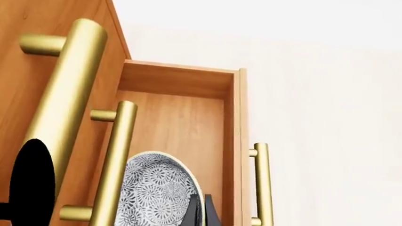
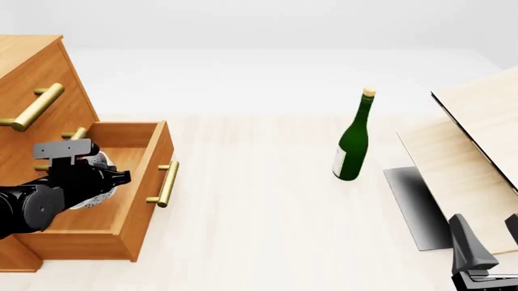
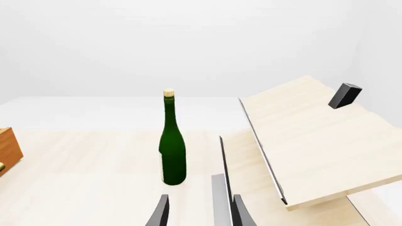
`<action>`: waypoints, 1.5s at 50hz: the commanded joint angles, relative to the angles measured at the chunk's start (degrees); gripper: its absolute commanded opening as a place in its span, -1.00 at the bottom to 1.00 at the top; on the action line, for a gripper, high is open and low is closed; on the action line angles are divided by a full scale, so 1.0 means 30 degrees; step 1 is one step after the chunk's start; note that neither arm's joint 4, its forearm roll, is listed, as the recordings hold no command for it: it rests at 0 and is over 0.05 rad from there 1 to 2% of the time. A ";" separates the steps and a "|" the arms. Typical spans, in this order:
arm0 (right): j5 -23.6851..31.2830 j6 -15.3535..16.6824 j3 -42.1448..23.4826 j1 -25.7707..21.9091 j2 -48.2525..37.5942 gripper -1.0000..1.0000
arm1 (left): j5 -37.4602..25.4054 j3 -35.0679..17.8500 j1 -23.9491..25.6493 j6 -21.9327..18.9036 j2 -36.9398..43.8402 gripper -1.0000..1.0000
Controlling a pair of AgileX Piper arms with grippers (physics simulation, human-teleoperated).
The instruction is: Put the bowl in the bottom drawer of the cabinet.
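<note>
The cabinet [image 2: 33, 73] stands at the far left of the table [image 2: 259, 200], and its bottom drawer [image 2: 145, 182] is pulled out toward the right, its brass handle [image 2: 168, 183] facing the middle of the table. The left tool [image 2: 85, 176] reaches down into the open drawer and holds the bowl [image 2: 91, 197] by its rim; the bowl is tilted on edge inside the drawer box, its speckled grey pattern facing the wrist camera [image 1: 154, 193]. In the left wrist view one dark fingertip [image 1: 210, 212] lies against the bowl's rim, with the drawer's wooden floor [image 1: 182, 127] behind it. Whether the bowl touches the drawer floor cannot be told. Two upper handles [image 1: 113, 160] of the cabinet cross that view close to the camera.

A green bottle [image 2: 353, 138] with a cork stopper stands upright near the middle of the table, well apart from the drawer. It carries a pale label [image 2: 340, 162], but no writing on it can be read. To the far right, pale wooden boards [image 2: 477, 139] lean at a slant over a grey base.

The right tool [image 2: 486, 242] rests at the near right corner, its fingers [image 3: 160, 212] spread narrowly with nothing between them, pointing toward the bottle [image 3: 171, 141].
</note>
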State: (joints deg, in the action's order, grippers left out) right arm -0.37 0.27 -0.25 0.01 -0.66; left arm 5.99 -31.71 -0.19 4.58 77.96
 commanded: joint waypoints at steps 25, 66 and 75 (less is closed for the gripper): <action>0.0000 -0.0002 0.0000 0.0001 0.0002 1.00 | 0.1203 0.0341 -0.0663 -0.0992 0.0969 -1.00; 0.0000 0.0003 0.0000 0.0003 0.0000 1.00 | 0.0986 0.0457 -0.0919 -0.0056 -0.0751 1.00; 0.0000 -0.0001 0.0000 0.0002 -0.0001 1.00 | 0.0956 0.0312 -0.0012 0.0480 -0.0843 1.00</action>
State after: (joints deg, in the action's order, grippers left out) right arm -0.37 0.27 -0.25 0.01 -0.66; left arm 8.96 -30.52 -1.87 4.72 76.23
